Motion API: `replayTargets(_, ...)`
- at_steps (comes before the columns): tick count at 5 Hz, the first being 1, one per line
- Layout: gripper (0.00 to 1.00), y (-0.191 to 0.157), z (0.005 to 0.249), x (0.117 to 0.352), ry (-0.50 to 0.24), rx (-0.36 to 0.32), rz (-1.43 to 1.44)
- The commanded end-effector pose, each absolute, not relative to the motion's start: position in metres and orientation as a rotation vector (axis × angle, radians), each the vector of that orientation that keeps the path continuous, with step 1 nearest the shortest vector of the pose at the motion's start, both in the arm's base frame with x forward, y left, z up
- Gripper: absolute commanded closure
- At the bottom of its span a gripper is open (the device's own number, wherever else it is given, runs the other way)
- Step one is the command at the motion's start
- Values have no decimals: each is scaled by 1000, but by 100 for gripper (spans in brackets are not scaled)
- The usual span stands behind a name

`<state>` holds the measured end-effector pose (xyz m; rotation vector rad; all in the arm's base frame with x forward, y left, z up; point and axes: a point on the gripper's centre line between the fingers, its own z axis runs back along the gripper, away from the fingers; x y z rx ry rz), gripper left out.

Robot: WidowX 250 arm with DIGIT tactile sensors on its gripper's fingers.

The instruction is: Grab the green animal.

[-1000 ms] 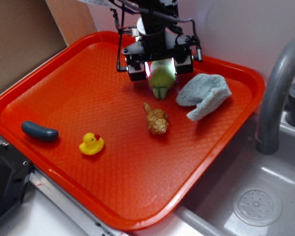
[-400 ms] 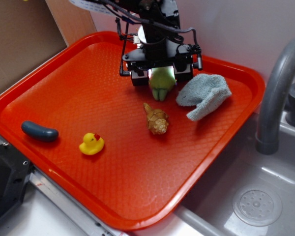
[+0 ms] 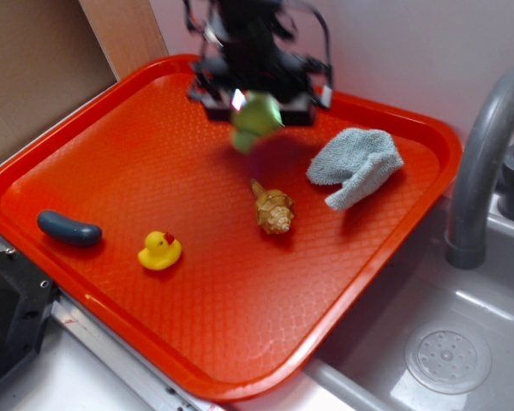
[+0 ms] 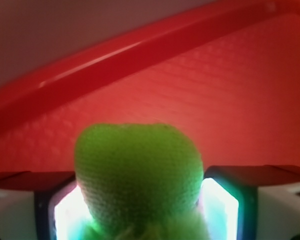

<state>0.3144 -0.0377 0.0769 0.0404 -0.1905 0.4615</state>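
Note:
The green animal (image 3: pixel 254 120) is a fuzzy lime-green plush, blurred by motion and hanging above the back of the orange tray (image 3: pixel 111 145). My gripper (image 3: pixel 257 110) is shut on it from both sides. In the wrist view the green animal (image 4: pixel 137 175) fills the gap between the two glowing finger pads (image 4: pixel 65 215), with the tray floor behind it.
On the tray lie a tan seashell (image 3: pixel 272 210), a yellow rubber duck (image 3: pixel 159 250), a dark blue-grey oblong piece (image 3: pixel 68 229) and a pale blue cloth (image 3: pixel 356 164). A grey faucet (image 3: pixel 480 163) and sink (image 3: pixel 445 355) stand to the right. Brown cardboard (image 3: pixel 34 60) rises at the left.
The gripper has lifted the green animal off the tray and shifted up and a little left. The other toys and the cloth have not moved.

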Motion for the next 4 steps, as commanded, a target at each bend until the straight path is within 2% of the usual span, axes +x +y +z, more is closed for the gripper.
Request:
replayTargets(1,100,-26,165,300,-192,-25,242)
replayTargets(2,100,-26,197,273,-252,-36,246)
replayTargets(3,100,-19,213,261,-278,-54,283)
replayTargets(4,100,-23,204,259,-243,-98,312)
